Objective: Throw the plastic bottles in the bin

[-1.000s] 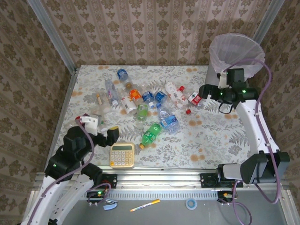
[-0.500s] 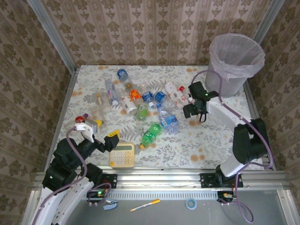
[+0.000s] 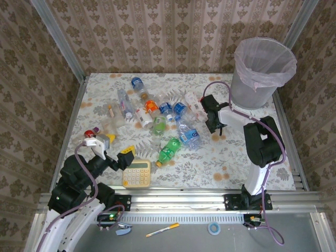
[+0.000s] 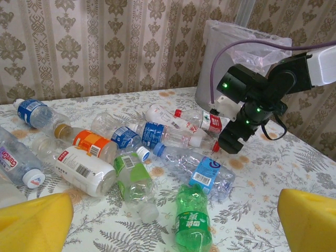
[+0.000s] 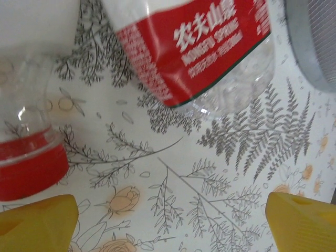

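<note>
right end effector (image 5: 164,219) sits low over the tabletop (image 3: 236,157) at the right end of the plastic bottles (image 3: 163,113). its fingers are spread wide and it's got nothing gripped. a red-label bottle (image 5: 199,47) and a red cap (image 5: 29,168) lie just past its tips. left end effector (image 3: 111,148) hangs wide open and empty by the yellow calculator (image 3: 137,173). the bottles lie scattered mid-tabletop, and the bin (image 3: 252,94) stands at the far right corner.
</note>
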Robot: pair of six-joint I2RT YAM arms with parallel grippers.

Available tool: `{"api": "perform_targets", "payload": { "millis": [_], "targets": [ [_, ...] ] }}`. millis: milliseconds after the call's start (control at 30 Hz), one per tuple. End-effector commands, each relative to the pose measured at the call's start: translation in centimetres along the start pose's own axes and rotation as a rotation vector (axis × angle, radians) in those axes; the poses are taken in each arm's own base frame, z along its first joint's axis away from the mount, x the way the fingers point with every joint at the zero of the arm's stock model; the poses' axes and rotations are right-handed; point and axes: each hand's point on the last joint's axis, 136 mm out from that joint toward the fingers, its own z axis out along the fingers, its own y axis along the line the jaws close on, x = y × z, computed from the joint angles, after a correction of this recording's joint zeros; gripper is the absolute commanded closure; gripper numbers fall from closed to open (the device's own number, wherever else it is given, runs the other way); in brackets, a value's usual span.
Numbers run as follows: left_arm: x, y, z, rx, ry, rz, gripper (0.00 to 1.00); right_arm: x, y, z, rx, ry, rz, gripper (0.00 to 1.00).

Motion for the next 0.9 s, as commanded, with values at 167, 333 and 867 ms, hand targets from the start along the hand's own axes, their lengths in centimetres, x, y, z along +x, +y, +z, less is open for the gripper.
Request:
{"api": "perform_targets", "payload": {
  "millis": [167,333,867],
  "targets": [
    [-0.4,-0.3,0.1,0.016,-0.022,0.025,0.00,-0.7,-1.8,-0.7,0.050,-0.021,0.006,0.06],
    [-0.3,-0.3,0.1,0.015,-0.021,0.025,0.00,-0.3,-3.1,-0.3,0.082,-0.011,0.023,0.07],
    [-0.2,-0.1,0.1,0.008,-0.016,0.025,0.00,-2.1,-3.2,1.2,0.107,-0.017,-0.001,0.09]
  ]
}}
